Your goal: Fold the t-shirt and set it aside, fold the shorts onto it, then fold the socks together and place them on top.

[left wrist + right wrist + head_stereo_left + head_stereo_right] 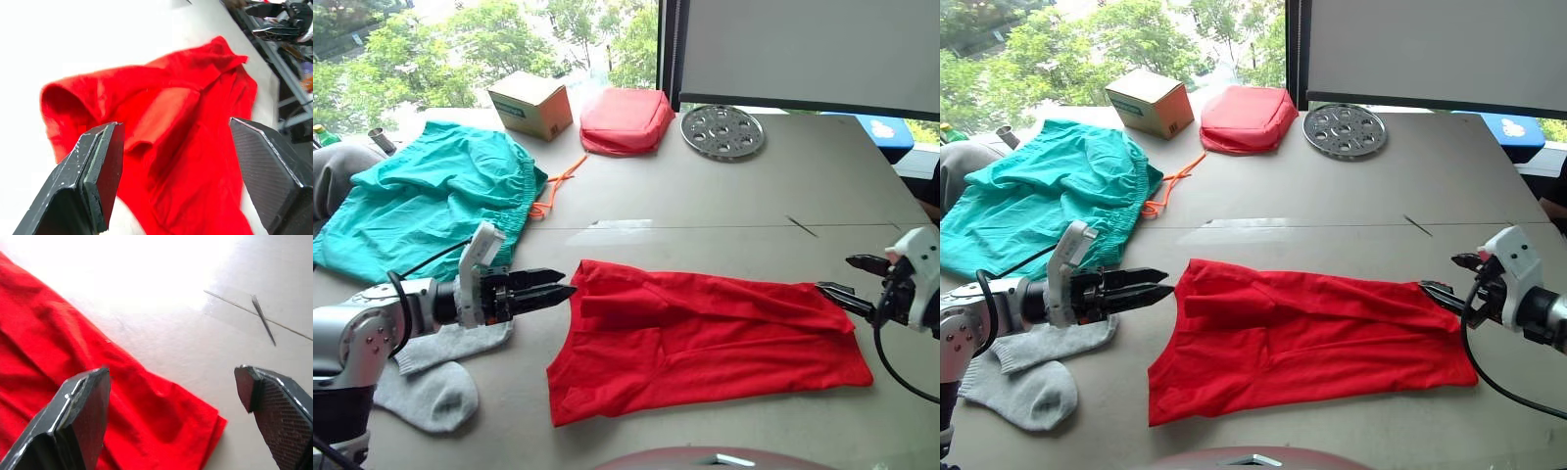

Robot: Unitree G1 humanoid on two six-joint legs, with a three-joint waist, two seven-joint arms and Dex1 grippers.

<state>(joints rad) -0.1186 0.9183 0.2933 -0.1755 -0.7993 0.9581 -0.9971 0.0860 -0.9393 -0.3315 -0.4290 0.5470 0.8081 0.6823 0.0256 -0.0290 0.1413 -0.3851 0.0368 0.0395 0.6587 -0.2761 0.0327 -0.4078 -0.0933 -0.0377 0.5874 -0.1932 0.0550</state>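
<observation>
A: How far along is the folding?

B: Early, by my reading. The red t-shirt [705, 343] lies spread between the two grippers, with what looks like a fold or two already in it, but it has not been set aside.

A: And the grippers?

B: The left gripper [553, 286] has its fingers parted and empty, tips just beside the shirt's far left corner. The left wrist view looks between the two fingers straight onto the bunched red cloth. The right gripper [850, 282] is open too, holding nothing, with its lower finger at the shirt's opposite end. In the right wrist view the shirt's corner sits between the fingers, with bare table [205, 357] beyond.

A: The rest of the laundry?

B: The teal shorts [421, 196] lie crumpled well beyond the left gripper, orange drawstring [558, 188] trailing out. The grey socks [435, 377] lie loose directly under the left arm, unpaired. Neither has been folded.

A: So what remains?

B: I judge nearly everything: finishing the shirt, moving it aside, then the shorts, then the socks on top.
</observation>
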